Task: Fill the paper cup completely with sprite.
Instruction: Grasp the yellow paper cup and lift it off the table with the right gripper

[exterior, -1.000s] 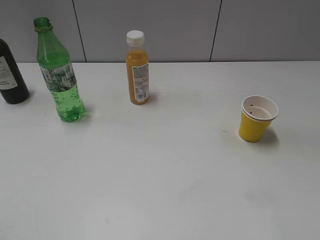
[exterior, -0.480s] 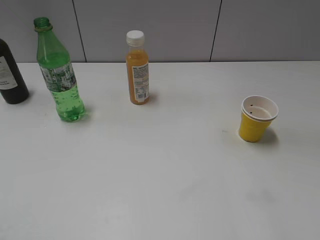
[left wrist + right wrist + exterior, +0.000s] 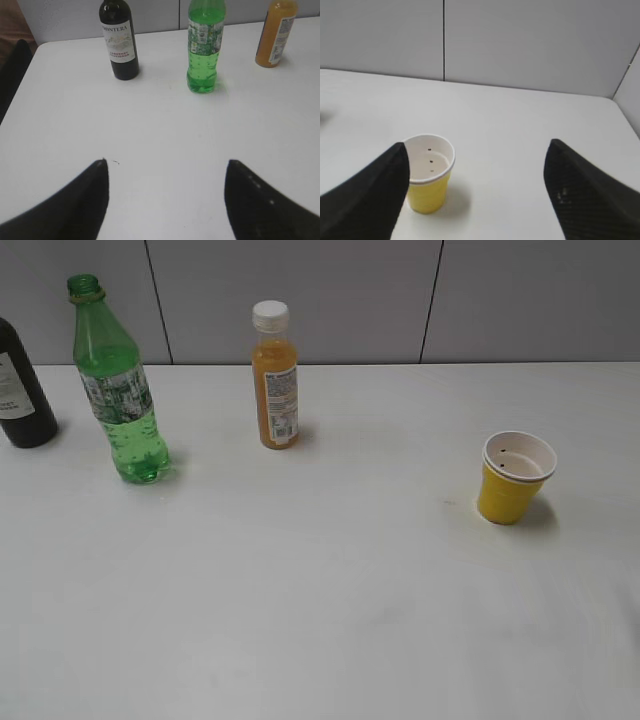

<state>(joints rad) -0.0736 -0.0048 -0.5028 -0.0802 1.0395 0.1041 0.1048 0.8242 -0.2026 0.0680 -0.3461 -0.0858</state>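
Note:
The yellow paper cup (image 3: 514,480) stands upright at the right of the white table, its white inside dry with a few dark specks. In the right wrist view the cup (image 3: 429,175) sits just ahead of the left finger of my open right gripper (image 3: 476,145), not between the jaws. The sprite is clear fizzy liquid in the lower part of an uncapped green bottle (image 3: 120,390) at the back left. My left gripper (image 3: 166,162) is open over bare table, with the green bottle (image 3: 204,50) well ahead of it. Neither gripper shows in the exterior view.
An orange juice bottle (image 3: 275,380) with a white cap stands at the back centre. A dark glass wine bottle (image 3: 20,390) stands at the far left, beside the green bottle (image 3: 119,42). A grey panelled wall runs behind the table (image 3: 320,590).

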